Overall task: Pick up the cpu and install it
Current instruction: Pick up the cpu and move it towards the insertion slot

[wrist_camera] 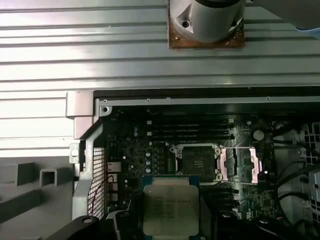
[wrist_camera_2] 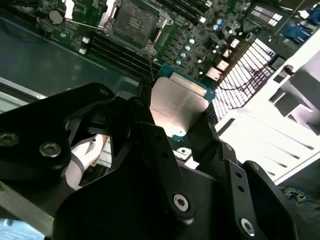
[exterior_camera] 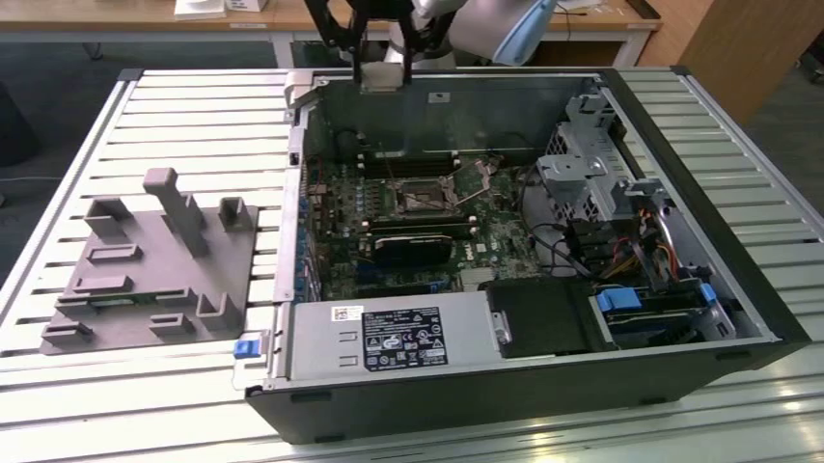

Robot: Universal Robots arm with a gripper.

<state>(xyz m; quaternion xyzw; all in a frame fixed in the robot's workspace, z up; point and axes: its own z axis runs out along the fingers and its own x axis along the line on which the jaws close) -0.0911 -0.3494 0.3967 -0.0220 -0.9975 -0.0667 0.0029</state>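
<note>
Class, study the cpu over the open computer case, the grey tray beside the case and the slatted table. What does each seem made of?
The cpu: metal top, brushed silver-grey with a dull sheen, on a green board edge. The grey tray: probably plastic, matte and uniform, with moulded posts. The table: likely aluminium, pale ribbed slats that catch the light.

Open computer case (exterior_camera: 515, 395), grey tray (exterior_camera: 123, 280)
</note>
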